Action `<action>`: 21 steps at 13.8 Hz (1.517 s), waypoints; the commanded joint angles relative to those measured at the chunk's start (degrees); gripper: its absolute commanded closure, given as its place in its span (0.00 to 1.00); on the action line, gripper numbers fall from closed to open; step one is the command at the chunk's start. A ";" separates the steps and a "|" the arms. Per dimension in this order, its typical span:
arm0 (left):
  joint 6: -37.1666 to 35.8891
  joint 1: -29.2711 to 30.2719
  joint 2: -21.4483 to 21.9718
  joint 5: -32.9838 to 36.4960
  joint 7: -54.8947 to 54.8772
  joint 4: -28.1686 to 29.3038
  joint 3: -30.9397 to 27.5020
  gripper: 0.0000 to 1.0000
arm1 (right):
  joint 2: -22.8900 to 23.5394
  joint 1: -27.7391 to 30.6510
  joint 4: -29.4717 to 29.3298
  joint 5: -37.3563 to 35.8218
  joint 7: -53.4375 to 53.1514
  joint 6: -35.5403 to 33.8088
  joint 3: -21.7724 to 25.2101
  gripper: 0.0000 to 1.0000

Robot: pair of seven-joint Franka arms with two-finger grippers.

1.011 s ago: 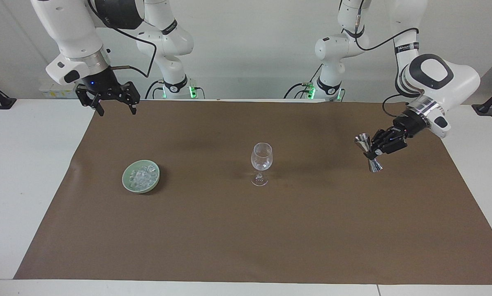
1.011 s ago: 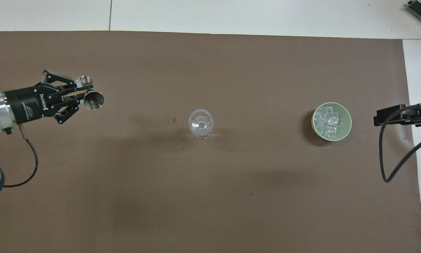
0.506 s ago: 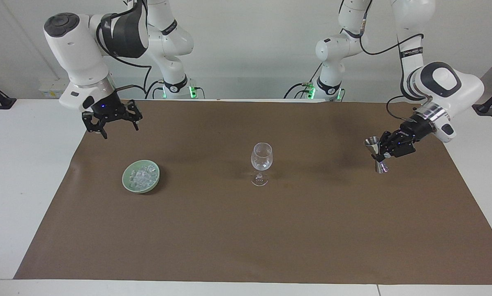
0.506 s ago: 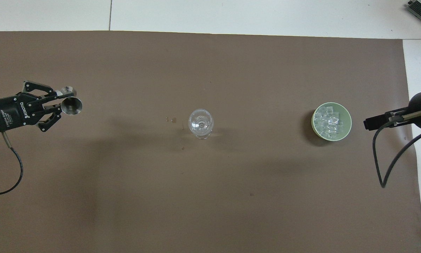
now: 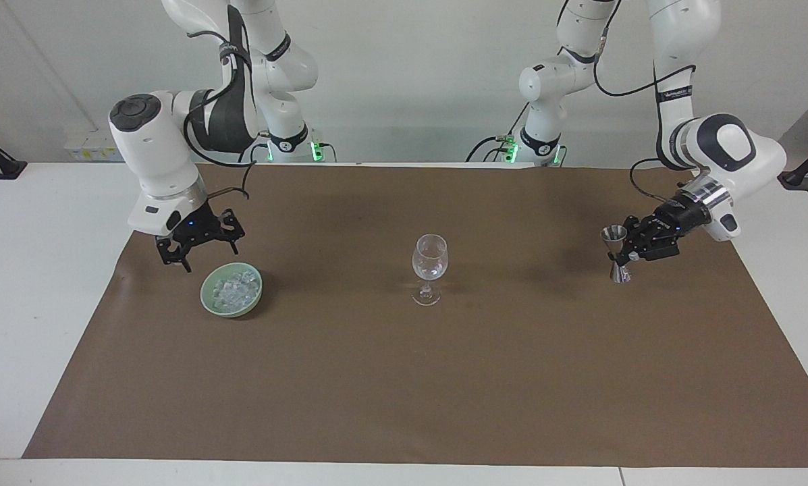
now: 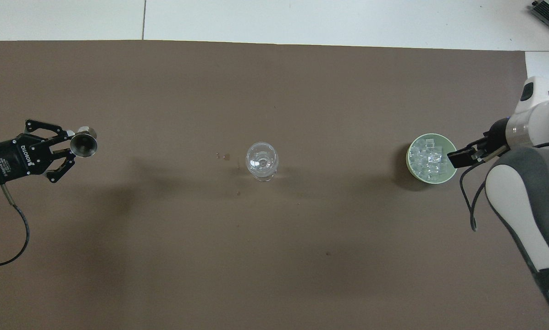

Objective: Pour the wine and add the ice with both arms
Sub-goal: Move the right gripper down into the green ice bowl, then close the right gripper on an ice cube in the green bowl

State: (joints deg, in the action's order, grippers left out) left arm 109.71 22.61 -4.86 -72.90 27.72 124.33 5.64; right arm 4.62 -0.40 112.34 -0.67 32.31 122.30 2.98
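1. The left gripper [image 5: 625, 253] is held well above the brown paper mat [image 5: 404, 378] at the left arm's end of the desk [image 5: 39, 270], clamped tight around the waist of a steel jigger [image 5: 617, 254].
2. The jigger stands upright in that grip, its open cup on top; its foot hangs well clear of the mat.
3. From the left gripper, the stemmed wine glass [image 5: 429, 267] stands well apart toward the middle of the mat, upright, with nothing touching it. Seen from overhead [image 6: 262, 160], it looks clear inside.
4. The right gripper [image 5: 201, 251] hangs well above the mat toward the right arm's end, its fingers spread wide and holding nothing.
5. The pale green bowl [image 5: 209, 297] sits just beside and below the right gripper, a little farther from the robots than the gripper's tips. From overhead, one black fingertip [image 6: 457, 159] covers the bowl's rim [image 6: 412, 168], but the facing view shows it not yet down at the bowl.
6. The ice [image 5: 233, 287] lies heaped in that bowl, a pile of small clear cubes [image 6: 428, 158], under the right gripper and far from the left one.
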 commanded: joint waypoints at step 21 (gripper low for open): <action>-12.33 9.12 -20.98 -1.89 14.64 -9.72 0.51 1.00 | 6.28 0.58 7.45 0.93 9.35 14.80 -0.08 0.14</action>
State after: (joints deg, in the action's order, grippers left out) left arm 99.25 30.36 -24.63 -73.97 40.87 115.96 5.66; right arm 10.81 -0.40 118.64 -0.67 39.95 134.78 3.03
